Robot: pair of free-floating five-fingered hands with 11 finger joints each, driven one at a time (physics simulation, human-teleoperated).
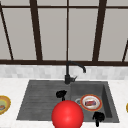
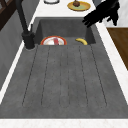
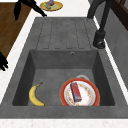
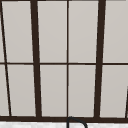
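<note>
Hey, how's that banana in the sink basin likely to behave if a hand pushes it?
The banana lies on its curved side on the flat basin floor, so it would probably pivot or slide rather than roll. It looks smooth, perhaps slippery. The plate beside it could block it.

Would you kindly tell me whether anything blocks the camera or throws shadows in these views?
Front view: a red ball close to the lens hides the sink's front edge. Right side view: the basin's left and right walls are darker than its far wall, and the banana and plate cast no clear shadows.
</note>
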